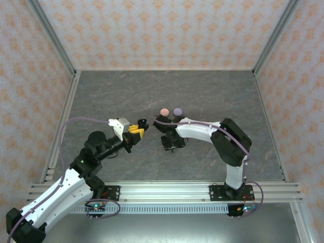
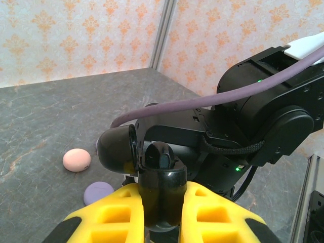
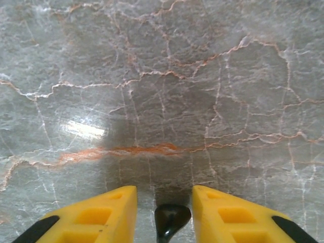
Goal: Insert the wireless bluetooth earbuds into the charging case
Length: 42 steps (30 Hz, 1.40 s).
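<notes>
Top view: left end effector [image 1: 139, 127] is raised over the desk [image 1: 212, 96] and clamped on the black charging case [image 1: 144, 123]. Right end effector [image 1: 170, 143] points straight down at the desk, just right of the held case. Closed pink case [image 1: 164, 112] and lilac case [image 1: 177, 111] lie side by side with a small gap between them, just beyond both arms.

Left wrist view: yellow fingers [image 2: 116, 212] are pressed onto both sides of the black case [image 2: 159, 192]. The case stands upright with its lid [image 2: 119, 149] swung open to the left and its mouth facing up. The right arm's bulk sits directly behind it. Pink case [image 2: 77, 160] and lilac case [image 2: 98, 191] are on the desk to the left.

Right wrist view: fingers [image 3: 101, 215] stand apart with the black earbud [image 3: 172, 218] in the gap. A clear gap shows only on its left; on its right it is at or against the finger. Its bulb points toward the fingertips and its stem runs back toward the wrist, so the long axis lies across the closing line. Whether it rests on the desk or hangs, cannot tell.

Judgement: the right arm is the near one, since the earbud is already between its fingers. Once gripped, the earbud has to travel left to the open case mouth held by the left arm.
</notes>
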Available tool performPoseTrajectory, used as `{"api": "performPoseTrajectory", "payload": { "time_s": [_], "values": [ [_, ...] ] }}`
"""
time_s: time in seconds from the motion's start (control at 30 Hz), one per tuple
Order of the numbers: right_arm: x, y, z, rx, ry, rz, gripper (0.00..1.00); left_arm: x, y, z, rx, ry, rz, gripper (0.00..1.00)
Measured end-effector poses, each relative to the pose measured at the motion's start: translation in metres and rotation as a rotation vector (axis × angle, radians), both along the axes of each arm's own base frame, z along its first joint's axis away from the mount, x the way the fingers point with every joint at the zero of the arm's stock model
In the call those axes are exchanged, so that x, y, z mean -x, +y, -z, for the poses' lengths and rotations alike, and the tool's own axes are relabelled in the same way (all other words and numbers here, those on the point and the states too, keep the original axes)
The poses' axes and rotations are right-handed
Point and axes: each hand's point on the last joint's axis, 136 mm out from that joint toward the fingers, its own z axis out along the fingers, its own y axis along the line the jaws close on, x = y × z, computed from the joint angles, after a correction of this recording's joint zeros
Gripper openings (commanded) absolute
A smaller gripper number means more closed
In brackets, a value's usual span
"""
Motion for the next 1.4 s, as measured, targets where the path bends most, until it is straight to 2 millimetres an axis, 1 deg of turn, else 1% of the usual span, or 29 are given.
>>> {"api": "performPoseTrajectory", "payload": {
  "time_s": [0.27, 0.47, 0.63, 0.7, 0.77, 0.83, 0.93, 1.03, 1.1, 1.13, 1.27, 1.37, 1.4],
  "values": [
    [0.001, -0.001, 0.0, 0.004, 0.003, 0.006, 0.26, 0.0, 0.0, 0.0, 0.0, 0.0, 0.0, 0.0],
    [0.001, -0.001, 0.0, 0.002, 0.006, 0.009, 0.19, 0.0, 0.0, 0.0, 0.0, 0.0, 0.0, 0.0],
    [0.003, 0.0, -0.001, -0.008, 0.01, 0.01, 0.19, 0.0, 0.0, 0.0, 0.0, 0.0, 0.0, 0.0],
    [0.004, 0.001, -0.004, -0.013, 0.01, 0.007, 0.19, 0.0, 0.0, 0.0, 0.0, 0.001, 0.0, 0.0],
    [0.004, 0.002, -0.013, -0.029, -0.004, 0.004, 0.18, 0.0, 0.0, 0.001, 0.001, 0.001, 0.0, 0.0],
    [0.001, 0.004, -0.029, -0.063, -0.038, -0.002, 0.18, 0.0, 0.0, 0.001, 0.002, -0.001, 0.0, 0.0],
    [-0.005, 0.009, -0.066, -0.138, -0.119, -0.007, 0.18, -0.003, -0.003, 0.001, 0.005, -0.002, 0.004, 0.0],
    [-0.013, 0.013, -0.113, -0.235, -0.229, -0.008, 0.18, -0.005, -0.007, 0.003, 0.005, 0.005, 0.02, 0.0],
    [-0.019, 0.016, -0.151, -0.315, -0.317, -0.007, 0.18, -0.006, -0.011, 0.004, 0.009, 0.004, 0.034, 0.0],
    [-0.021, 0.017, -0.165, -0.347, -0.351, -0.006, 0.18, -0.007, -0.013, 0.003, 0.014, 0.004, 0.042, 0.0],
    [-0.026, 0.021, -0.231, -0.501, -0.497, -0.012, 0.18, -0.006, -0.019, -0.005, 0.045, -0.02, 0.074, 0.0],
    [-0.027, 0.023, -0.27, -0.606, -0.587, -0.018, 0.18, -0.006, -0.022, -0.011, 0.065, -0.037, 0.089, 0.0],
    [-0.026, 0.023, -0.281, -0.636, -0.609, -0.019, 0.18, -0.006, -0.023, -0.013, 0.07, -0.042, 0.096, 0.0]
  ]
}}
